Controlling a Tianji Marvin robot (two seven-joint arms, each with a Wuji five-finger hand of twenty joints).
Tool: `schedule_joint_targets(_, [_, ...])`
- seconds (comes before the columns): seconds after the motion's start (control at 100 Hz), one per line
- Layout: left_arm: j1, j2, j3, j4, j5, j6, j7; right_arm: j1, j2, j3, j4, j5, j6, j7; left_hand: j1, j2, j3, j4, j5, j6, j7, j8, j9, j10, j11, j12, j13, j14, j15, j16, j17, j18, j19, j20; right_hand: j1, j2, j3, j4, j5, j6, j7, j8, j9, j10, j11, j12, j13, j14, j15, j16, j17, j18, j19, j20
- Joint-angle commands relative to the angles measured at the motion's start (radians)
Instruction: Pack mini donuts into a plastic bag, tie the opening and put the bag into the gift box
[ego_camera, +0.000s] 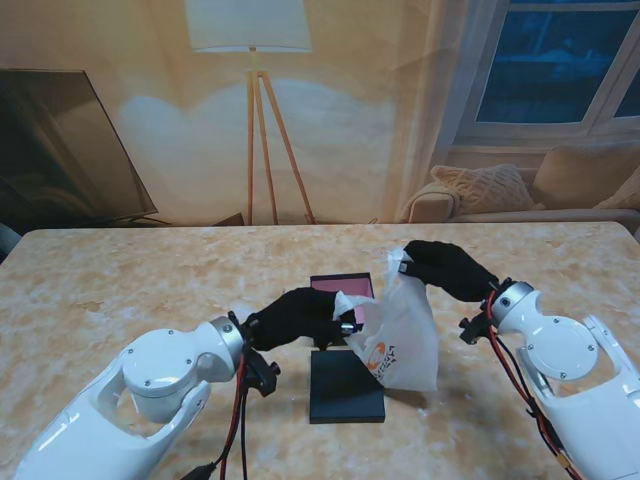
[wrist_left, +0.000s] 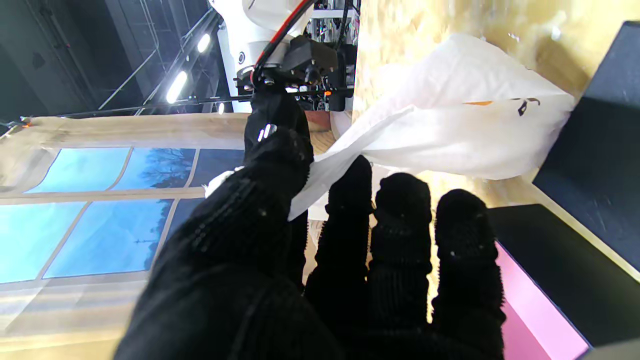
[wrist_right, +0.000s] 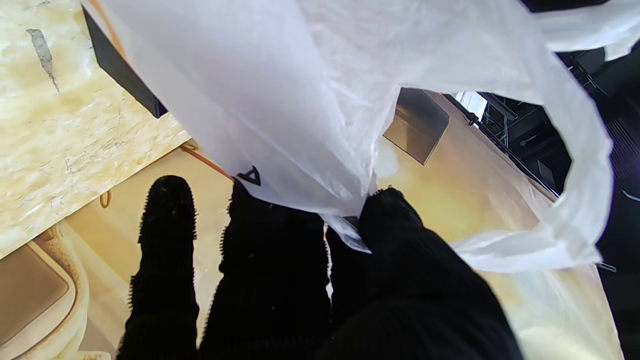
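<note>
Left robot hand (ego_camera: 300, 318): closed, pinching plastic bag (ego_camera: 400, 335) edge.
Right robot hand (ego_camera: 445, 268): closed on bag top.
Bag: held over worktop (ego_camera: 120, 290), beside gift box (ego_camera: 342, 290).
Right wrist view only: bag mouth gaping.

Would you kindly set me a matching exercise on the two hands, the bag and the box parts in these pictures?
Things:
1. left hand
2. right hand
3. plastic bag
4. black lid

States:
A. lies flat on the table, nearest to me
B. pinches the bag's top corner
C. white, held up between both hands
D. grips the bag's left edge

Pairs: 1-D, 2-B, 3-C, 4-A
</note>
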Motion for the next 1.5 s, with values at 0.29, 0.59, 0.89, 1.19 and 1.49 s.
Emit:
schedule_joint_targets(0.29, [-0.053, -0.031, 0.049, -0.024, -0.067, 0.108, 0.031, -0.052, 0.018, 0.043, -0.027, -0.031, -0.035, 0.065, 0.018, 0.029, -0.011, 0.027, 0.049, 0.009, 0.001, 0.02, 0.043, 0.017, 0.064, -0.063, 0.052, 0.008, 0.053, -0.033, 0.027, 0.015, 0.052, 0.025, -0.099, -0.243, 0.225, -0.002, -0.066, -0.039, -0.079, -0.374, -0.035, 0.073, -0.249, -0.173, -0.063, 0.068, -0.312, -0.137, -0.054, 0.025, -0.018, 0.01])
schedule_joint_targets(0.59, [-0.084, -0.036, 0.063, 0.006, -0.084, 0.125, 0.025, -0.012, 0.023, 0.02, -0.009, -0.069, -0.073, 0.064, 0.022, 0.029, -0.008, 0.029, 0.049, 0.011, 0.001, 0.026, 0.038, 0.015, 0.063, -0.063, 0.037, 0.017, 0.047, -0.037, 0.009, 0.02, 0.042, 0.022, -0.292, -0.173, 0.225, 0.099, -0.055, 0.048, -0.513, -0.341, -0.173, 0.14, -0.405, -0.295, -0.193, 0.131, -0.531, -0.249, -0.116, 0.029, -0.046, 0.006])
schedule_joint_targets(0.89, [-0.116, -0.026, 0.076, 0.031, -0.052, 0.135, -0.013, 0.016, 0.004, -0.018, -0.006, -0.03, -0.05, 0.007, 0.061, 0.075, -0.087, 0.051, 0.005, 0.015, -0.085, -0.011, -0.034, 0.027, 0.008, -0.084, -0.031, 0.03, -0.02, -0.05, -0.045, 0.016, -0.007, 0.013, -0.054, 0.018, -0.124, 0.062, 0.165, -0.229, 0.038, -0.185, 0.116, -0.022, -0.061, -0.118, 0.067, 0.011, -0.097, -0.041, 0.023, 0.032, 0.074, 0.088])
schedule_joint_targets(1.19, [-0.183, 0.021, 0.079, 0.114, -0.027, -0.031, -0.215, 0.034, 0.001, -0.034, -0.01, -0.023, -0.046, 0.0, -0.013, 0.099, 0.279, 0.098, -0.143, -0.052, -0.502, -0.089, -0.273, 0.018, -0.188, -0.449, -0.277, 0.042, -0.368, -0.167, -0.205, -0.004, -0.23, -0.032, -0.033, 0.039, -0.151, 0.074, 0.18, -0.217, 0.051, -0.149, 0.127, -0.031, 0.008, -0.071, 0.079, -0.005, 0.018, -0.009, 0.044, 0.028, 0.091, 0.102])
schedule_joint_targets(1.49, [-0.243, 0.029, 0.098, 0.187, -0.062, -0.08, -0.303, 0.047, 0.003, -0.039, -0.013, -0.02, -0.023, 0.017, 0.101, 0.041, 0.36, 0.071, -0.216, -0.123, -0.534, -0.138, -0.346, 0.025, -0.265, -0.473, -0.311, 0.054, -0.531, -0.008, -0.249, 0.001, -0.324, -0.043, -0.021, 0.043, -0.152, 0.076, 0.169, -0.209, 0.046, -0.151, 0.118, -0.027, 0.003, -0.071, 0.07, 0.0, 0.017, -0.015, 0.04, 0.032, 0.09, 0.104])
